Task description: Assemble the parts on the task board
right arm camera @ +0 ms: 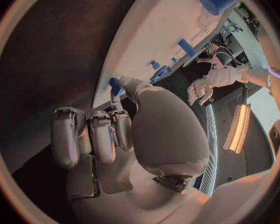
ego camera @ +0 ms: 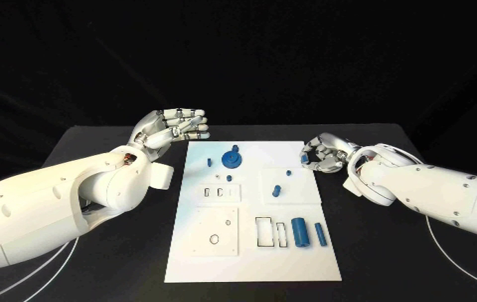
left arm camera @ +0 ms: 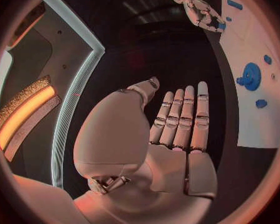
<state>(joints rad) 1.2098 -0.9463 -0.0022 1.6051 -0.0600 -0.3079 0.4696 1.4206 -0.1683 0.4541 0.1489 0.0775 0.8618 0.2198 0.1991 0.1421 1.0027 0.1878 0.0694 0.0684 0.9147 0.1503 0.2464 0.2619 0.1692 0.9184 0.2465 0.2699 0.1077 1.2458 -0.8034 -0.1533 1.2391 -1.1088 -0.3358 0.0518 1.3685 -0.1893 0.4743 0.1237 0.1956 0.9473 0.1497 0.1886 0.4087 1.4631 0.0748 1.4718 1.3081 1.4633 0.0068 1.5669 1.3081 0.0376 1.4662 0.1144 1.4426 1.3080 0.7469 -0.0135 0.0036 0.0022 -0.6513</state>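
Left hand: my silver many-fingered left hand (ego camera: 171, 128) hung beside the board's far left corner; fingers straight and together, holding nothing; released.
Right hand: my silver many-fingered right hand (ego camera: 323, 154) sat at the board's right edge; thumb and a finger pinched a small blue piece (ego camera: 304, 157); the other fingers curled loosely.
Task board: the flat white rectangular plate (ego camera: 298, 260) lay in the middle of the black table (ego camera: 94, 147), between my hands.
Parts on board: a blue toothed gear wheel (ego camera: 233, 158) near the far edge; a small blue peg (ego camera: 209, 161) beside it; two blue cylinders (ego camera: 299, 232) lying side by side near the front right; a short blue pin (ego camera: 276, 192) mid-board.
Recesses: a rectangular black-outlined slot (ego camera: 265, 232) just beside the cylinders, seemingly unfilled; a square panel with a ring mark (ego camera: 216, 231) at front left; contents of the small paired slots (ego camera: 213, 193) too small to tell.
Step in hand, as I judged: carrying the pinched piece to its seat; best done keeping the pinch firm, the piece upright over its hole, then lowering straight; tilt risked jamming.
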